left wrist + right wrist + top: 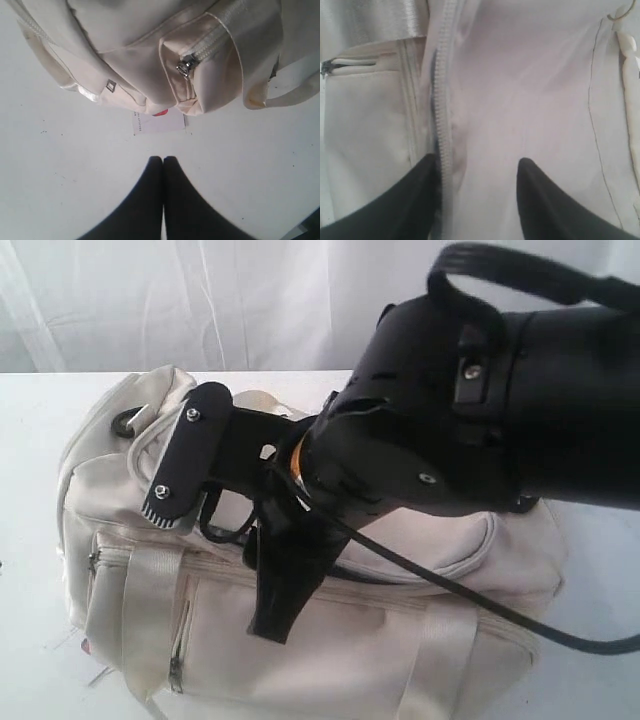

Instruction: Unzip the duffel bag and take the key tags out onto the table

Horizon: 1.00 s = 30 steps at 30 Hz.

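The cream duffel bag (400, 640) lies on the white table (30, 440). My right gripper (220, 565) hangs open over the bag's top panel. In the right wrist view, one finger of the right gripper (477, 162) rests beside the main zipper (442, 100), which looks open there, and the other is over plain fabric. My left gripper (162, 159) is shut with nothing in it, well above the table (60, 165) and a short way from the bag's end pocket (200, 75) and its metal zipper pull (184, 66). The key tags are hidden.
A white card with a red mark (157, 121) pokes out from under the bag's end. A webbing strap loop (290, 95) lies on the table beside the bag. A white curtain (200, 300) hangs behind. The right arm's cable (480, 605) drapes across the bag.
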{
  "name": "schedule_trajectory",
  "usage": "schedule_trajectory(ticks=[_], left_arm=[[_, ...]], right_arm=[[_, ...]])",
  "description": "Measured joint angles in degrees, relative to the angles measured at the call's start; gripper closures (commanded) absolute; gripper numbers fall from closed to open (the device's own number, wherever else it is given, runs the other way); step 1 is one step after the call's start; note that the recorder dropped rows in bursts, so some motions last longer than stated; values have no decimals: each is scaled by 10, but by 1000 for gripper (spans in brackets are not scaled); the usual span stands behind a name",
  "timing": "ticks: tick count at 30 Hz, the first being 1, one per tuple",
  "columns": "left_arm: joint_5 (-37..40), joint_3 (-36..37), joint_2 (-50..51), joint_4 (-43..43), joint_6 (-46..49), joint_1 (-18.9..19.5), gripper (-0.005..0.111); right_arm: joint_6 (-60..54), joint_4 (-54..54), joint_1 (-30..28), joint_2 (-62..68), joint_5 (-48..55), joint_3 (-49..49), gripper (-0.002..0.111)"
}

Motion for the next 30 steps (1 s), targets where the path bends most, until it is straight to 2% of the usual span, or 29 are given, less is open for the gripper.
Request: schedule_trajectory(ticks=[4, 7, 11, 24, 27, 30], left_arm=[[0, 0, 0, -10, -2, 0, 107], [-1, 0, 0, -13, -2, 0, 107], [-1, 0, 0, -13, -2, 0, 107], [-3, 0, 0, -13, -2, 0, 107], [-4, 0, 0, -14, -2, 0, 107], [-4, 0, 0, -16, -3, 0, 107]], right_arm=[[0, -16, 0, 6, -14, 0, 82], [29, -61, 0, 7, -16, 0, 96], [88, -130, 0, 9, -17, 0, 105], [118, -192, 0, 9, -22, 0, 108], [163, -248, 0, 9, -31, 0, 108], [271, -369, -2, 9, -42, 0, 108]])
